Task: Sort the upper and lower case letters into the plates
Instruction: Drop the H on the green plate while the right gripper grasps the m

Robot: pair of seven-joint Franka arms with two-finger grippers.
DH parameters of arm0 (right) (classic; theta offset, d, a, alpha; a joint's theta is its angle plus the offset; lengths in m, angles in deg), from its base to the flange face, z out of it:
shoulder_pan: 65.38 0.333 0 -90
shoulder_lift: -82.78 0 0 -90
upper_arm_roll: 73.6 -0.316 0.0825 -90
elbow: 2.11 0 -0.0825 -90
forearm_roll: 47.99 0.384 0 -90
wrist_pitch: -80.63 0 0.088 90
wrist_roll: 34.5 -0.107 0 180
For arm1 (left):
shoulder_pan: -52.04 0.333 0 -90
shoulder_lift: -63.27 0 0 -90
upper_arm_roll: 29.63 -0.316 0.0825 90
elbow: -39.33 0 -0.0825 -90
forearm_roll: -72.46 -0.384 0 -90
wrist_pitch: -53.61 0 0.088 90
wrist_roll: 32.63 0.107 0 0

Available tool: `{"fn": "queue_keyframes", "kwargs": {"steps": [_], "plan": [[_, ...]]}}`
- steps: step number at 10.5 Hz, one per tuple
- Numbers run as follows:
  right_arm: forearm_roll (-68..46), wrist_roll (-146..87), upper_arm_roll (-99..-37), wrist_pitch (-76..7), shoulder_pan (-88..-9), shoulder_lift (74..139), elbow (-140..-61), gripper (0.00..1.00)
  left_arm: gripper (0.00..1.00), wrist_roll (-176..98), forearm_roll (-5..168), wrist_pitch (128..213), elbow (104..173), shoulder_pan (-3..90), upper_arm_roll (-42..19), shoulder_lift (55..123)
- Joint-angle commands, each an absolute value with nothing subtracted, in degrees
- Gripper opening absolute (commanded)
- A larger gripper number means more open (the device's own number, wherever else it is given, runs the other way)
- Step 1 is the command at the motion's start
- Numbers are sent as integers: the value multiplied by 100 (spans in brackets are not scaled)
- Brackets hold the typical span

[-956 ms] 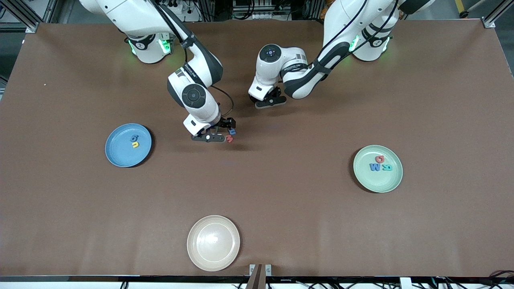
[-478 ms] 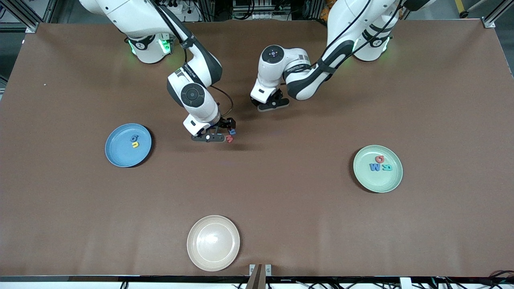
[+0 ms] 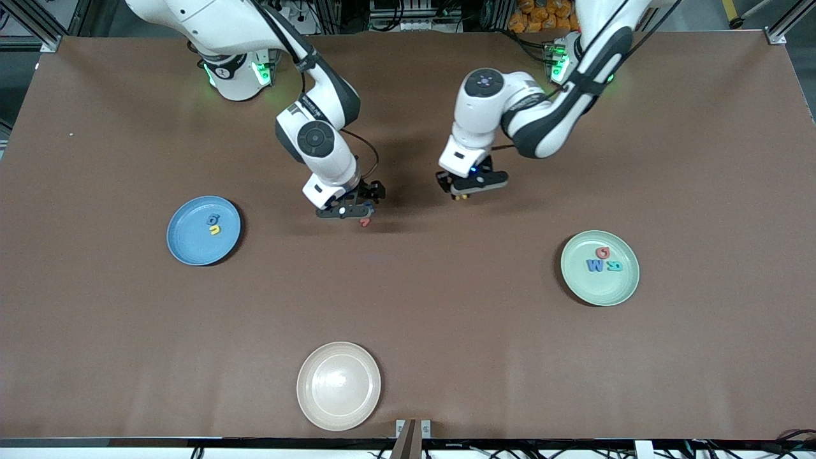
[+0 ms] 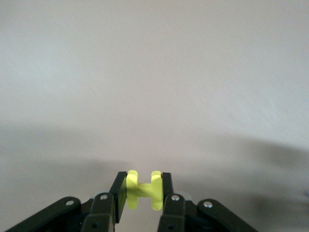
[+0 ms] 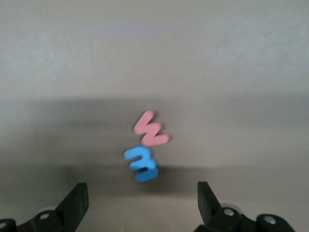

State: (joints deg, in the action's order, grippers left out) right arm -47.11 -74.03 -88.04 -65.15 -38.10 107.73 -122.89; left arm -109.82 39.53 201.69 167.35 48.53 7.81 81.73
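Sky-blue plate [image 3: 191, 239], mint plate [image 3: 609, 284], cream dish [image 3: 338, 386], seemingly yellow letter [image 4: 141, 189].

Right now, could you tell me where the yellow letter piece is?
The yellow letter is pinched in the left pincer, up over the bare table mid-way along it, between the two arms.

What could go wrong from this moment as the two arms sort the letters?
1. The left gripper pinches the small yellow H-shaped letter only by its edges, above the brown table; it might slip out.
2. The open right gripper hangs over the pink w-shaped letter touching the blue letter; closing could catch both or push one away.
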Motion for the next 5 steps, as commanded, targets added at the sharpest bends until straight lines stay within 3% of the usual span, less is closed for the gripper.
{"fn": "queue_keyframes", "kwargs": {"steps": [1,5], "plan": [[-4703,-7650,-8784,-6711,-3647,10905,-12296,100,0,-9833,4126,19961,16993,5623,895,7891],[-4974,-7529,-8749,-6711,-3629,11116,-12129,100,0,-7478,4372,19153,16932,6862,878,7847]]}}
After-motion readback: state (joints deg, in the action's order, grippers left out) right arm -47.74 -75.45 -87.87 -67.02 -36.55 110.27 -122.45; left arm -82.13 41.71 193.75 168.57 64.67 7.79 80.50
